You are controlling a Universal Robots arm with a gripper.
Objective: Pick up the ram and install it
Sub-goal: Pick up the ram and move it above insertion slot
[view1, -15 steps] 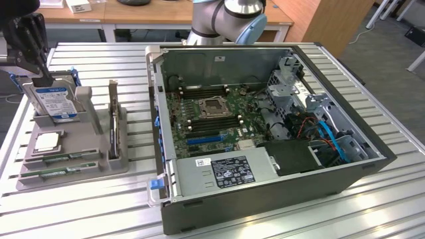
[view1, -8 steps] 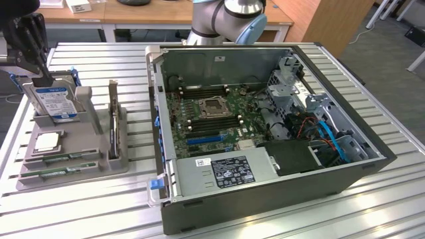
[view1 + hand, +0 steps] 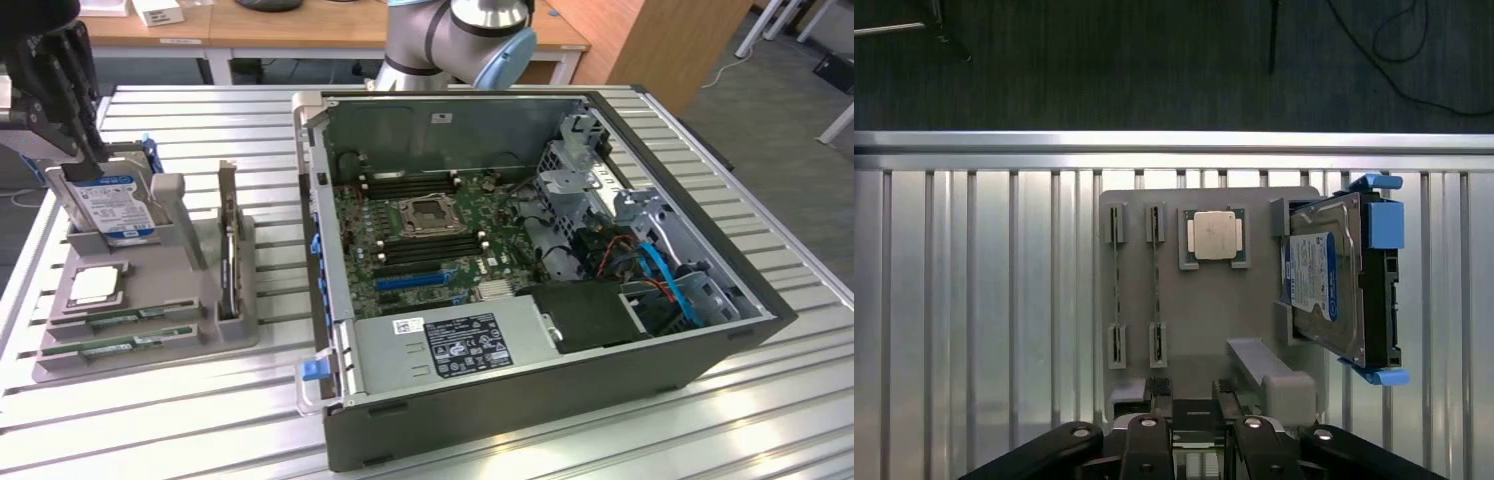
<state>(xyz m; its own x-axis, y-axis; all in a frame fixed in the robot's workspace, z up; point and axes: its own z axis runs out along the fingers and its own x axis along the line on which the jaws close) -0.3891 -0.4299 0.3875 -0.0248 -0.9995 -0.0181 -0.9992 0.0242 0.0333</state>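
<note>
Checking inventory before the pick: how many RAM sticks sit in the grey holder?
2. The first ram stick lies in the grey holder next to the processor chip; the second ram stick lies parallel, nearer the holder's edge.

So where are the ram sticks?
On the exterior view's left: both ram sticks lie slotted in the gray holder, beside the silver processor.

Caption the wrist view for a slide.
Gripper over grey tray holding thin green RAM sticks, square silver processor, blue-framed hard drive.
</note>
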